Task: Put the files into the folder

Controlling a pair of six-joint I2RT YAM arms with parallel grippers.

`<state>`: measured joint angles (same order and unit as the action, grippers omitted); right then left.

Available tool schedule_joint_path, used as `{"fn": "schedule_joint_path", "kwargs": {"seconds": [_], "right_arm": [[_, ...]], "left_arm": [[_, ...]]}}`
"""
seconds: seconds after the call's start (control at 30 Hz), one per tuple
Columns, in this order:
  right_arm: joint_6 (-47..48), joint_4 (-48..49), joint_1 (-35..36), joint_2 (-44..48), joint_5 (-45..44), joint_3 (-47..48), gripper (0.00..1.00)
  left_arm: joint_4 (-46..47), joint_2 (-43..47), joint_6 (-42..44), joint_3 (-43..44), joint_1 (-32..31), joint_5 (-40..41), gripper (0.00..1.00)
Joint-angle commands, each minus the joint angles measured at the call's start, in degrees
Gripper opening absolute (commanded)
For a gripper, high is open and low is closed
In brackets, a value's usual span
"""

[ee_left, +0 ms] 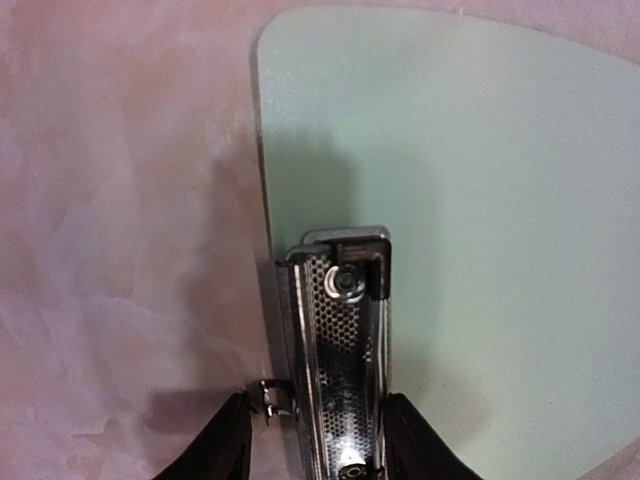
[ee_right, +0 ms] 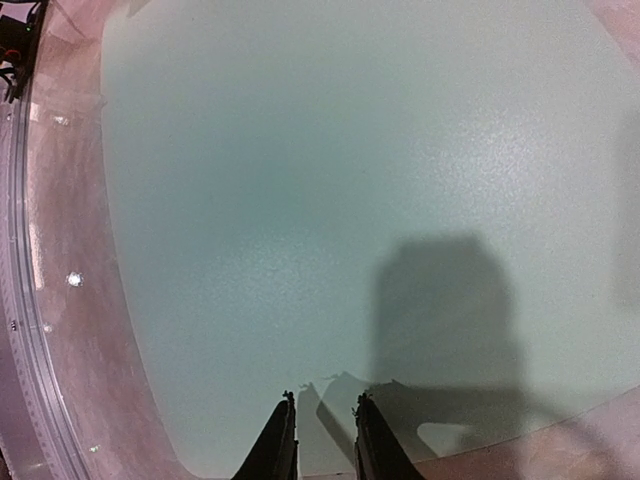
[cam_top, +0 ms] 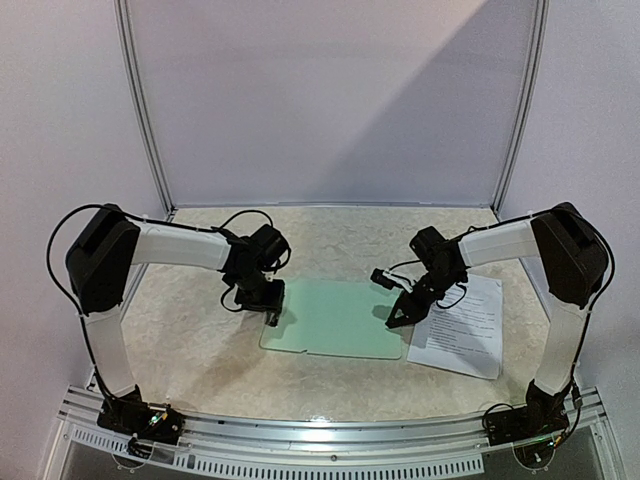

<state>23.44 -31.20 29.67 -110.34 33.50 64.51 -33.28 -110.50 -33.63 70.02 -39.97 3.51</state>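
Observation:
The folder (cam_top: 335,318) is a pale mint-green board lying flat mid-table, also seen in the left wrist view (ee_left: 480,200) and the right wrist view (ee_right: 300,180). Its shiny perforated metal clip (ee_left: 335,340) sits at the left short edge. My left gripper (cam_top: 272,300) (ee_left: 318,400) is open and straddles that clip; the right finger touches it and a gap shows on the left. My right gripper (cam_top: 400,315) (ee_right: 322,400) hovers low over the folder's right end, jaws slightly apart with nothing between them. The files (cam_top: 462,328), white printed sheets, lie on the table right of the folder, beside the right gripper.
A beige marbled tabletop (cam_top: 200,340) carries everything. An aluminium rail (cam_top: 330,435) runs along the near edge, with both arm bases on it. White walls with metal posts (cam_top: 145,110) close in the back and sides.

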Motion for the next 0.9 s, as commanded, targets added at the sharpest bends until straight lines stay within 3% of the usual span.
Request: {"fn": "schedule_joint_path", "kwargs": {"seconds": [0.0,0.47,0.87], "right_arm": [[0.71,-2.52,0.23,-2.81,-3.09,-1.05,0.20],[1.07,-2.95,0.22,-3.21,-2.91,-0.96,0.21],[1.43,-3.17,0.28,-3.49,-2.92,-1.03,0.21]], "left_arm": [[1.11,-1.31,0.86,-0.72,0.59,-1.83,0.45],[1.19,-4.53,1.26,0.75,0.58,-1.39,0.35],[4.69,-4.26,1.20,-3.06,1.37,-6.36,0.00]]}}
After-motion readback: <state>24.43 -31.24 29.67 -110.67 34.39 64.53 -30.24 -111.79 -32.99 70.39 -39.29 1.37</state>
